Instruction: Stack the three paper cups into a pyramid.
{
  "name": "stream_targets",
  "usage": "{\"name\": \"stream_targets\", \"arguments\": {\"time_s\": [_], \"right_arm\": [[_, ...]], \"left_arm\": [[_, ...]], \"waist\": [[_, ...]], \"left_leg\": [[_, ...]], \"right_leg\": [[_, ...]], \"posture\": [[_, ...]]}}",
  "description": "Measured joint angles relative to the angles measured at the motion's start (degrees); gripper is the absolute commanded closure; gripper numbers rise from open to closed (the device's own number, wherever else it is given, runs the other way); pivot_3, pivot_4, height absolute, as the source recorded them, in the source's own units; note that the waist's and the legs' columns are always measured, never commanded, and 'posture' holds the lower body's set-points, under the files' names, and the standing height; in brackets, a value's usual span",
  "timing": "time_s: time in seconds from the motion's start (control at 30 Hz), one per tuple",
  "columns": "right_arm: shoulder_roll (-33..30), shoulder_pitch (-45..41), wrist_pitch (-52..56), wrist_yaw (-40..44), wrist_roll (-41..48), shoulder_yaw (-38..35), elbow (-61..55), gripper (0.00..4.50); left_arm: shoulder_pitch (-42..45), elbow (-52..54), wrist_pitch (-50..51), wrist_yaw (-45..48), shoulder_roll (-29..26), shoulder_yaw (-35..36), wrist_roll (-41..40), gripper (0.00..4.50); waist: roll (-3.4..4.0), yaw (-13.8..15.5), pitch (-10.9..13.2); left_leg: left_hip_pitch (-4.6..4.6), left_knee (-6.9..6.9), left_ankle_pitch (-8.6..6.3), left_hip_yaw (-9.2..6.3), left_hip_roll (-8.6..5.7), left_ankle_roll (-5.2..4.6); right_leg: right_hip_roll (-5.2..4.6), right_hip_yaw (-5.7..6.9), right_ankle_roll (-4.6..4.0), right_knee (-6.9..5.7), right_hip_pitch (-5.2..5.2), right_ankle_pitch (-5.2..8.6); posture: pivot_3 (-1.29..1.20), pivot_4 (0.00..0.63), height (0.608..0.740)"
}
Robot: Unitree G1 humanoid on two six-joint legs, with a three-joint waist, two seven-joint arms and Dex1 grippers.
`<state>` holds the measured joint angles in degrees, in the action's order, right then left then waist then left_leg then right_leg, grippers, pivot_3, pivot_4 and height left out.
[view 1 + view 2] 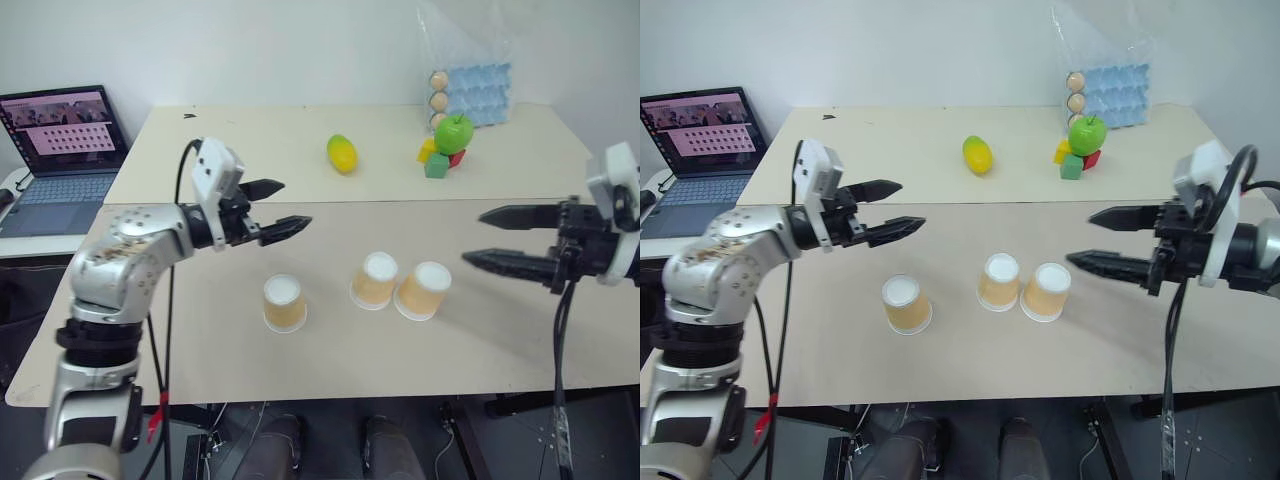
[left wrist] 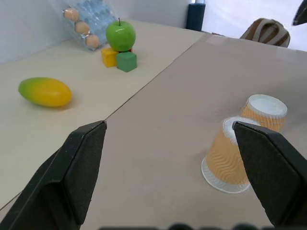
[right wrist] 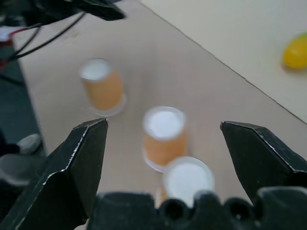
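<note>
Three tan paper cups stand upside down, white bottoms up, on the near table point(image 1: 200, 340). One cup point(image 1: 284, 302) stands alone at the left. The middle cup point(image 1: 375, 280) and the right cup point(image 1: 424, 290) sit close together, almost touching. My left gripper point(image 1: 296, 204) hangs open above the table, up and left of the lone cup, with nothing between its fingers. Off to the right of the pair, my right gripper point(image 1: 474, 237) hovers open and empty, pointing toward the cups. The right wrist view looks down on all three cups point(image 3: 164, 136).
On the far table lie a yellow-green mango-shaped fruit point(image 1: 342, 153), a green apple point(image 1: 454, 132) on coloured blocks point(image 1: 436, 162), and an egg carton in a plastic bag point(image 1: 470, 85). An open laptop point(image 1: 65, 150) stands at the far left.
</note>
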<state>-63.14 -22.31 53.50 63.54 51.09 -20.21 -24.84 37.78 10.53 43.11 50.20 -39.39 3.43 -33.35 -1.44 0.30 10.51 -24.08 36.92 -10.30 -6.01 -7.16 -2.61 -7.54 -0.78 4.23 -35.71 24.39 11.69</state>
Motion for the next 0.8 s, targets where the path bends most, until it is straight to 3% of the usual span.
{"name": "stream_targets", "arguments": {"time_s": [0.27, 0.53, 0.8], "right_arm": [[-0.97, 0.35, -1.74, 3.95, -1.55, 7.67, -1.14, 0.12], [0.58, -1.91, -7.54, 6.34, -8.42, 15.09, 6.07, 0.12], [1.76, -2.15, -10.02, 7.26, -12.12, 17.06, 9.81, 0.12]], "left_arm": [[-2.38, 1.08, 1.3, 6.27, -8.03, 0.56, -0.86, 0.0], [-7.19, 7.92, 1.37, 8.75, -10.17, 0.57, -2.74, 0.0], [-8.39, 9.79, -2.92, 8.07, -10.25, 0.63, -0.74, 0.0]], "waist": [[0.0, 0.33, 0.0], [0.01, 0.21, 0.01], [0.01, 0.22, 0.01]], "left_leg": [[-0.03, 0.0, -0.03, 0.01, 0.0, 0.03], [-0.08, 0.0, -0.02, 0.02, 0.04, 0.04], [-0.1, 0.0, -0.02, 0.02, 0.02, 0.04]], "right_leg": [[-0.02, -0.03, -0.05, 0.08, 0.04, -0.03], [-0.01, -0.02, -0.24, 0.04, 0.14, -0.15], [-0.01, -0.04, -0.37, 0.06, 0.16, -0.22]], "posture": [[0.0, 0.15, 0.74], [0.0, 0.15, 0.74], [0.0, 0.15, 0.74]]}}
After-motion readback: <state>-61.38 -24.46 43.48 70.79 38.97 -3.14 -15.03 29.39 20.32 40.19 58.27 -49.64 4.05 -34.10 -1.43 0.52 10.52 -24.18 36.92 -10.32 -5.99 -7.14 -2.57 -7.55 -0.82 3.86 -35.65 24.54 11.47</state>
